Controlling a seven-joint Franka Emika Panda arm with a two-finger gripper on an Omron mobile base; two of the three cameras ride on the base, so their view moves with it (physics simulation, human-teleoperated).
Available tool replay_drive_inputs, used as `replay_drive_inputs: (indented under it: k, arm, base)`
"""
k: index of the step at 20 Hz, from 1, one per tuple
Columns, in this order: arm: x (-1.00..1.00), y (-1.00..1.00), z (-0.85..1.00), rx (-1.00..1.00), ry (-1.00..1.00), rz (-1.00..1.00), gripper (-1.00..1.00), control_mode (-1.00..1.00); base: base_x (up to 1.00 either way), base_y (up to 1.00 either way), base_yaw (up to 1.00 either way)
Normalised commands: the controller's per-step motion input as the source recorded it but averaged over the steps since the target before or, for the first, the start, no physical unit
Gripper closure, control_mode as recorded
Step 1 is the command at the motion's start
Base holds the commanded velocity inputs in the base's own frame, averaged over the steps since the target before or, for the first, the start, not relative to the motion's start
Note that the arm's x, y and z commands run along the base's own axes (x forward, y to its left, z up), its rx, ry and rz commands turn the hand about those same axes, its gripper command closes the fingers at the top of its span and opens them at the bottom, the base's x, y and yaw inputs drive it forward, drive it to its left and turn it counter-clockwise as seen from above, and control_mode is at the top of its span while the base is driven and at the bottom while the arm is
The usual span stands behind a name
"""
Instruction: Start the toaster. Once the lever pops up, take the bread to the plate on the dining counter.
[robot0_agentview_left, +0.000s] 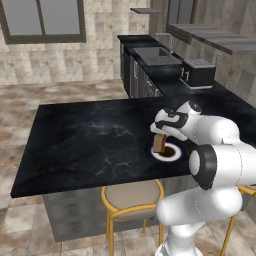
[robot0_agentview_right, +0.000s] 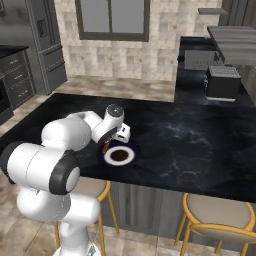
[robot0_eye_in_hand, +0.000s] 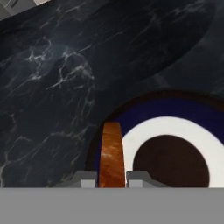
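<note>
My gripper (robot0_agentview_left: 159, 137) is shut on the bread (robot0_agentview_left: 159, 144), a tan-brown slice held upright on its edge. It hangs just over the left rim of the plate (robot0_agentview_left: 170, 153), a round white plate with a dark blue rim and a dark centre. The plate lies near the front edge of the black marble dining counter (robot0_agentview_left: 85, 140). In the hand view the bread (robot0_eye_in_hand: 111, 153) stands between the two fingertips (robot0_eye_in_hand: 87, 179) above the plate's rim (robot0_eye_in_hand: 153, 111). The black toaster (robot0_agentview_left: 198, 73) sits on the far wall counter, also seen as toaster (robot0_agentview_right: 223, 81).
Yellow-framed stools (robot0_agentview_left: 131, 197) stand under the counter's front edge, with another stool (robot0_agentview_right: 217, 215) to the right. A sink (robot0_agentview_left: 155, 55) lies on the wall counter behind the toaster. A dark fridge (robot0_agentview_right: 47, 45) stands far left.
</note>
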Motion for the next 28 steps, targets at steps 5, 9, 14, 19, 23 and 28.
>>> replay_drive_inputs:
  k: [5, 9, 14, 19, 23, 28]
  arm:
    - [-0.03, 0.00, -0.02, 0.00, 0.00, 0.00, 1.00, -1.00]
    - [-0.04, 0.00, 0.00, 0.00, 0.00, 0.00, 1.00, -1.00]
    - [0.00, 0.00, 0.00, 0.00, 0.01, 0.00, -1.00, -1.00]
    - [0.00, 0.00, 0.00, 0.00, 0.00, 0.00, -1.00, -1.00]
    - [-0.03, -0.01, 0.00, 0.00, 0.00, 0.00, -1.00, -1.00]
    - [-0.04, -0.09, 0.00, 0.00, 0.00, 0.00, -1.00, -1.00]
  base:
    - [0.00, 0.00, 0.00]
    - [0.00, 0.00, 0.00]
    - [0.00, 0.00, 0.00]
    - [0.00, 0.00, 0.00]
    - [0.00, 0.00, 0.00]
    - [0.00, 0.00, 0.00]
